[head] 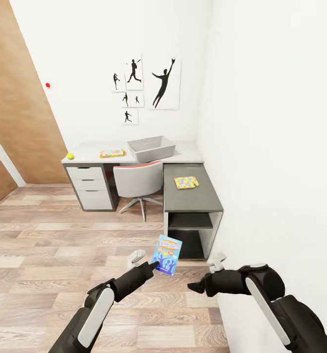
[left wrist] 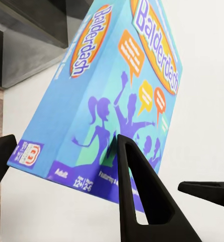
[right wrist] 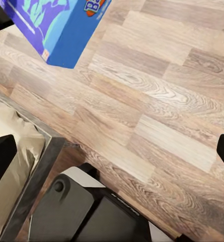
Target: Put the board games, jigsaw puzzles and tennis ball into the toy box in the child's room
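Blue game [head: 166, 255]: a Balderdash box, held upright in the left claw [head: 156, 265] above the wood floor [head: 45, 245], near the robot and well short of the desk; in the left wrist view the box [left wrist: 112, 96] sits between the dark fingers [left wrist: 137, 186], pinched at its lower edge. Right claw [head: 195, 286]: low at the right, beside the white wall, holding nothing; in the right wrist view its two fingertips [right wrist: 1, 159] stand wide apart over the floor planks, with a corner of the blue box [right wrist: 56, 25] and a strip of beige bed [right wrist: 11, 166] with dark frame also showing. Tabletop [head: 89, 149]: pale grey, far across the room against the wall. Toy box [head: 151, 147]: pale grey tray on the far tabletop, right of centre. Ball [head: 70, 156]: yellow-green, at the far left edge of the tabletop. Second game [head: 112, 153]: flat green-yellow-red box, on the tabletop between ball and toy box. Puzzle [head: 186, 182]: multicolour sheet on the lower dark grey section to the right. Chair [head: 138, 184]: pale grey back, tucked under the tabletop. Silhouette pictures [head: 146, 86]: black baseball figures on the far wall.
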